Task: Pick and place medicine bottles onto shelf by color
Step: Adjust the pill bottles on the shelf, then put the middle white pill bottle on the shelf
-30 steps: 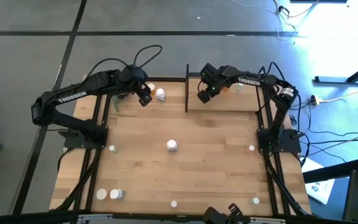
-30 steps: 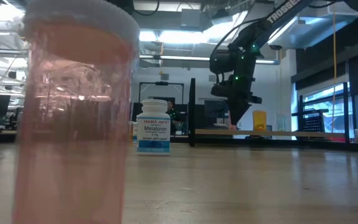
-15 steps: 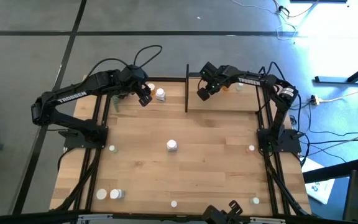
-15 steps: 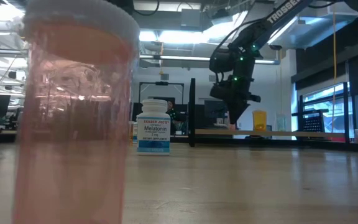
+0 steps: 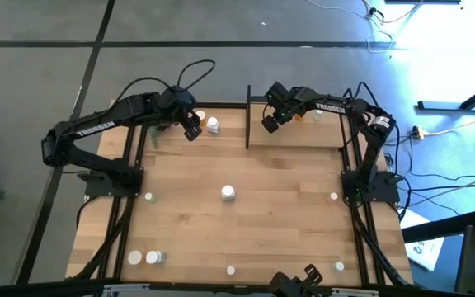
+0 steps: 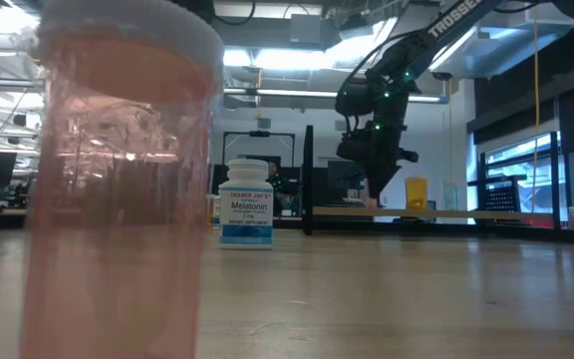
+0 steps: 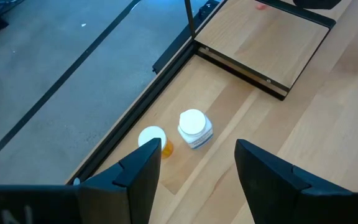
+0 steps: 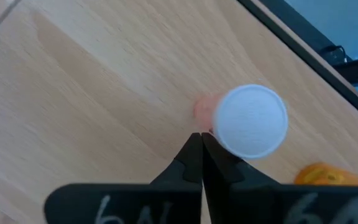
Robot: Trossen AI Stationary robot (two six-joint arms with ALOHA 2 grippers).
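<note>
Just beyond the right hand [image 8: 201, 138], its fingers pressed together and empty | pinkish bottle [image 8: 248, 121] stands upright on the shelf [image 8: 92, 93], touching the fingertips | likely light, rigid, slick, tippy: take the body below the cap | left hand [image 7: 194, 165] spread, empty, over the tabletop [image 7: 328, 124]

Likely a robotics lab or workshop: grey floor [image 5: 39, 74] with trailing cables [image 5: 435, 128], bright ceiling strip lights [image 6: 267, 58].
</note>
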